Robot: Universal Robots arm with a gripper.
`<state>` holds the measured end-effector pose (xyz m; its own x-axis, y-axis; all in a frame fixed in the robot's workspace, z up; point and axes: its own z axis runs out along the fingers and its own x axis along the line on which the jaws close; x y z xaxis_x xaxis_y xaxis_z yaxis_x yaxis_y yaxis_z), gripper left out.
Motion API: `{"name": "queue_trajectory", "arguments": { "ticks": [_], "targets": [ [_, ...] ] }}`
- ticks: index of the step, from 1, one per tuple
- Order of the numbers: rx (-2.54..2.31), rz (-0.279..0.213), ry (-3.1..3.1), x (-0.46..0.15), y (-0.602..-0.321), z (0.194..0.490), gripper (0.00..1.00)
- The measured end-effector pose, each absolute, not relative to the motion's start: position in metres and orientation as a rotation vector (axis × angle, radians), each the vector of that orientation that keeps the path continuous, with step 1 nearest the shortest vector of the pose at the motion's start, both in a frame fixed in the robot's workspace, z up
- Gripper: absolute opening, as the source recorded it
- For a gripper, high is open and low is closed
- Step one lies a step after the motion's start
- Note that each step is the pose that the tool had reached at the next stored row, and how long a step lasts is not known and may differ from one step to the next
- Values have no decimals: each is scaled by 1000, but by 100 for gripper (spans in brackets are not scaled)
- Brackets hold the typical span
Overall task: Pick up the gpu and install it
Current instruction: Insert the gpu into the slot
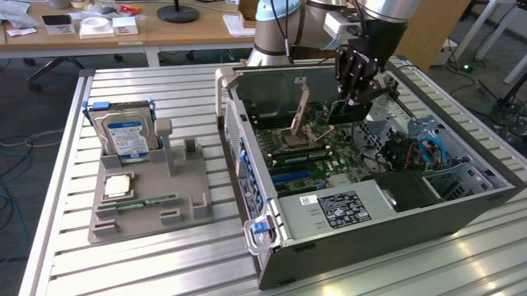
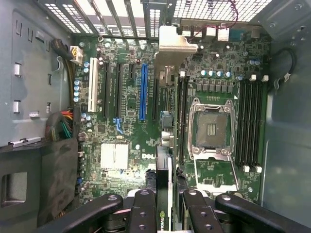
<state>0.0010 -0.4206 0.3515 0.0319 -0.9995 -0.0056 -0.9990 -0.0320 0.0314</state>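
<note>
Nearest us, the open computer case (image 1: 354,216) lies on its side on the bench (image 1: 165,259), toward the edge at the exterior view's right, so its motherboard (image 2: 126,126) faces up. Inside, the gpu (image 2: 164,182) hangs edge-down over the board, beside the blue slot (image 2: 142,92), its silver bracket (image 2: 172,43) toward the rear grille; we judge this suits a straight press-in. The hand (image 1: 360,77) is clenched on the card's upper edge, and the arm (image 1: 374,18) stands vertical above.
</note>
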Motion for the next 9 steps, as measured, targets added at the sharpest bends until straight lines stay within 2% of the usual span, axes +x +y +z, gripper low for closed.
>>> {"name": "queue_trajectory", "arguments": {
  "ticks": [9],
  "targets": [
    [2243,-40,-2172,-1,-421,348,26]
  ]
}}
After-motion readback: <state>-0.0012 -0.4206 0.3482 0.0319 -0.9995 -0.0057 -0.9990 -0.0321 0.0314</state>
